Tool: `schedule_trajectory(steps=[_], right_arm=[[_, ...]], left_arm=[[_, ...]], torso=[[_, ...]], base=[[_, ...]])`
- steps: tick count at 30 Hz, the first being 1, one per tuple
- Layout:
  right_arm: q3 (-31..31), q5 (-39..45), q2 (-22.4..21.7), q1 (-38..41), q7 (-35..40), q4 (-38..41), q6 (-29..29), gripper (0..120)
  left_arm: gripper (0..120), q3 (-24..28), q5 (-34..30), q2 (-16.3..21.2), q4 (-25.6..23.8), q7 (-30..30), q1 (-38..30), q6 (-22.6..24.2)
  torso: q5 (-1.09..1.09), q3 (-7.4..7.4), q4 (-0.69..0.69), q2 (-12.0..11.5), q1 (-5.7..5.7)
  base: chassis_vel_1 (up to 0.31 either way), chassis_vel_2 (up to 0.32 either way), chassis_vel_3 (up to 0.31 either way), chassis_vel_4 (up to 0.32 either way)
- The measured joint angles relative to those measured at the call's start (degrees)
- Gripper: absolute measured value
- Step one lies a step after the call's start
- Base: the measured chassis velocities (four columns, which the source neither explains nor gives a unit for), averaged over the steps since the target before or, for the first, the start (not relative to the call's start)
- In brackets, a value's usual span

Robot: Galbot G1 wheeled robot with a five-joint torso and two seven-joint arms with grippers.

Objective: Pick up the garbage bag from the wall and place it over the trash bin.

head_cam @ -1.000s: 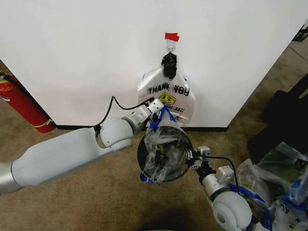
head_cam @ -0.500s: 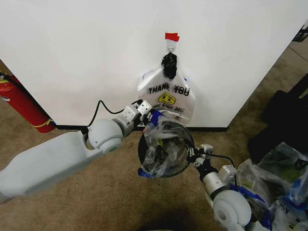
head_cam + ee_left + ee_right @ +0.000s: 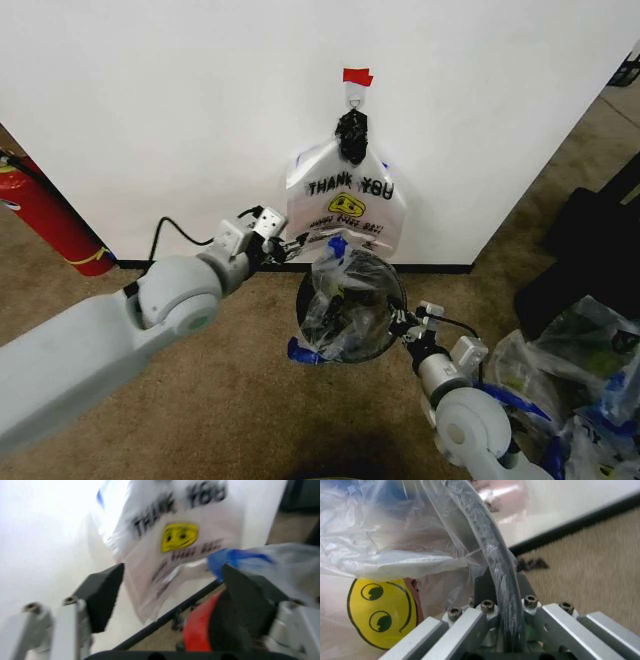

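Plastic of the thin translucent-white garbage bag [image 3: 345, 310] with its blue patch is seen draped in and over the small round black wire-mesh trash bin [image 3: 383, 283]; it is judged light, limp and slippery, best pinched at the blue hem. The bin rim is clenched by the right gripper [image 3: 500, 628], shown closely in the right wrist view. The left gripper [image 3: 170, 588], jaws released, is shown beside the blue edge, facing the hanging "THANK YOU" smiley bag [image 3: 346, 197].

"THANK YOU" stands in black capitals above a yellow smiley on the white plastic bag [image 3: 346, 200] hanging against the wall [image 3: 180, 110]; the smaller lines below are unreadable.
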Motion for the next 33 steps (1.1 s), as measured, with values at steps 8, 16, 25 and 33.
schedule_trajectory(steps=[8, 16, 25, 33], right_arm=[[1.7, 3.4, 4.3, -0.9, 7.2, 2.3, -2.3, 0], [1.7, 1.6, 6.9, -0.5, 9.4, 1.4, -2.8, 0], [1.7, 1.3, 6.9, -0.4, 9.3, 1.1, -2.8, 0], [1.5, 1.5, 6.8, -0.2, 8.9, 1.1, -2.7, 0]], left_arm=[[100, 8.1, 16.8, -1.8, -5.3, 1.6, 4.9, -4.5], [100, 17.2, 25.4, -3.9, -4.9, 3.6, 3.5, -5.0], [83, 21.5, 29.3, -7.1, 0.4, 4.2, 1.6, -4.9], [52, 23.0, 32.2, -8.9, 4.4, 3.4, 0.7, -3.1]], torso=[[0.02, 0.0, -0.04, 0.0, 0.0], [0.04, 0.0, -0.02, 0.0, 0.0], [0.03, 0.01, -0.02, 0.0, 0.0], [0.03, 0.01, -0.02, 0.0, 0.0]], base=[[0.0, 0.0, 0.0, 0.0], [0.0, 0.0, 0.0, 0.0], [0.0, 0.0, 0.0, 0.0], [0.0, 0.0, 0.0, 0.0]])
